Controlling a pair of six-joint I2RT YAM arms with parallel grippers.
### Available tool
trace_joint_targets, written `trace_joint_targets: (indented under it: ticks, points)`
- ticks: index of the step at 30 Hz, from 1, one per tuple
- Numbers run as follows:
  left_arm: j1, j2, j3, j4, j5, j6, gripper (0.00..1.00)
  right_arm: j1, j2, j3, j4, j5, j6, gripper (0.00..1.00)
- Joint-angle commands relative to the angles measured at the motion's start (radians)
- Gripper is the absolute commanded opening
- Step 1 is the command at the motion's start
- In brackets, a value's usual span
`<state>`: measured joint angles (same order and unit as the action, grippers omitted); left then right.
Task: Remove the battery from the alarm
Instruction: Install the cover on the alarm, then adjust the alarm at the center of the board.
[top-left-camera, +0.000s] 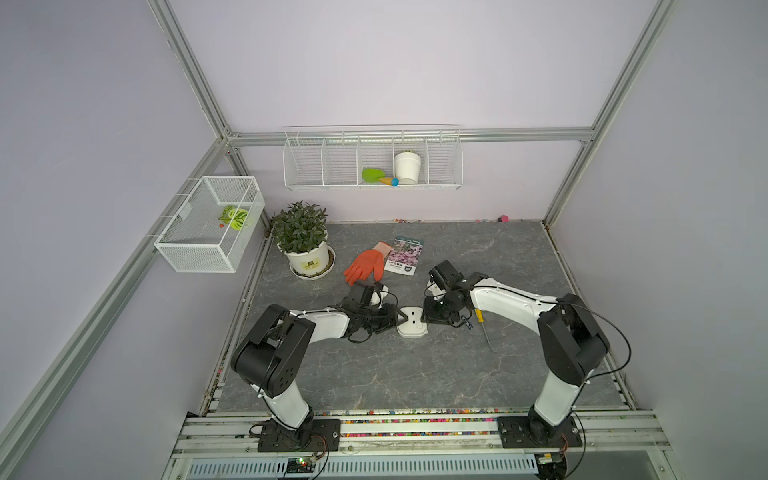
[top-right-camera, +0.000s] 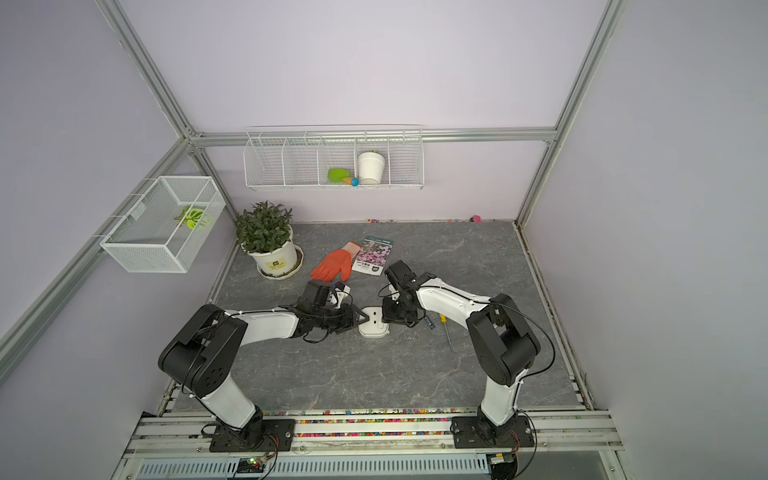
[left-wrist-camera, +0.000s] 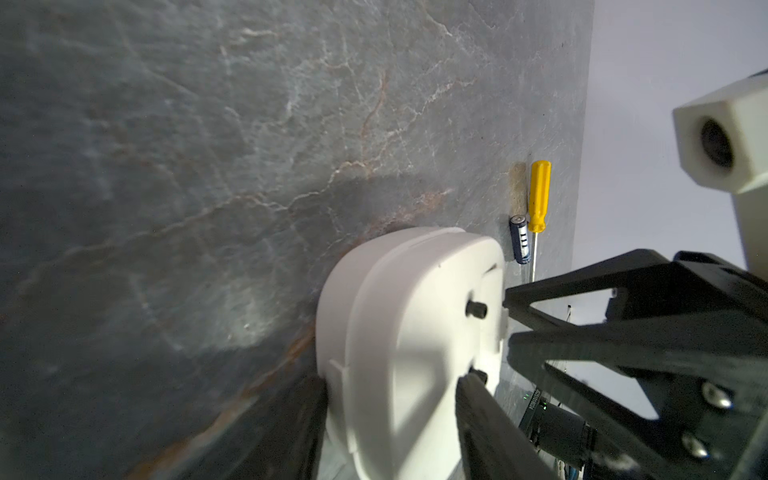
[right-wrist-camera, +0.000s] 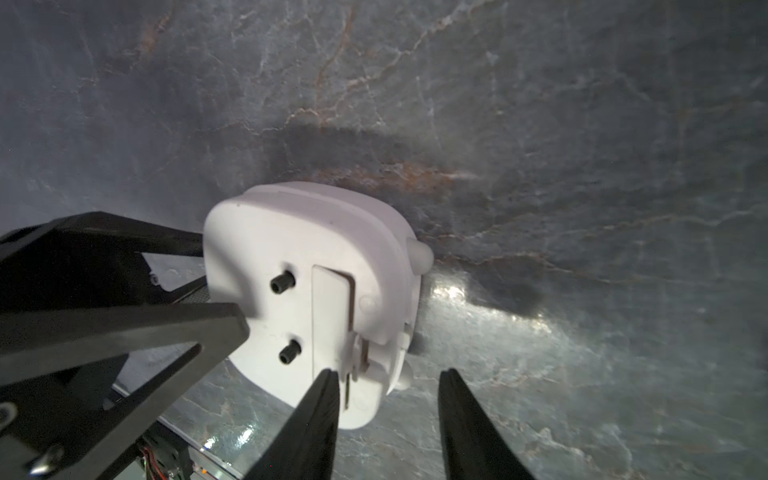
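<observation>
The alarm (top-left-camera: 412, 328) lies face down on the grey stone-look table (top-left-camera: 395, 374), its plain back turned up so the battery slot can be reached from above. The left gripper (top-left-camera: 399, 320) is still part open around the alarm's left edge, one finger over the back and the other against the rim. This looks like the start of a steadying hold, so that work on the back cannot push the clock across the table.

At the alarm's right edge hangs the right gripper (right-wrist-camera: 387, 374). Its fingers are moderately spread and hold nothing, and one tip hovers at the end of the white slot cover (right-wrist-camera: 330, 307). The cover sits over the slot but seems not fully flush, with a metal contact showing at its end.

The battery (left-wrist-camera: 520, 240) is out of the alarm. It lies on the table to the alarm's right, clear of it, so the removal itself looks done. Just beyond the battery, farther from the alarm, lies the yellow-handled screwdriver (left-wrist-camera: 539, 195), probably set down out of the way.
</observation>
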<state>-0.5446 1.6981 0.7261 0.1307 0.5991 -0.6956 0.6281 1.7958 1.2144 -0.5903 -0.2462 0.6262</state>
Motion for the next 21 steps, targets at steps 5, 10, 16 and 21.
trace_joint_targets:
  ticks: [5, 10, 16, 21]
  points:
    - [-0.005, -0.009, -0.004, -0.003, -0.011, 0.007, 0.55, -0.002, 0.027, 0.039, -0.032, 0.046, -0.038, 0.46]
    - [-0.006, -0.011, -0.004, -0.006, -0.012, 0.01, 0.55, -0.003, 0.061, 0.038, -0.038, 0.069, -0.048, 0.46]
    - [-0.005, -0.031, -0.009, -0.014, -0.029, 0.007, 0.55, -0.007, 0.052, 0.024, -0.042, 0.111, -0.07, 0.48]
    - [-0.004, -0.065, -0.013, -0.031, -0.046, 0.004, 0.56, -0.04, -0.089, -0.061, 0.112, 0.07, -0.137, 0.63]
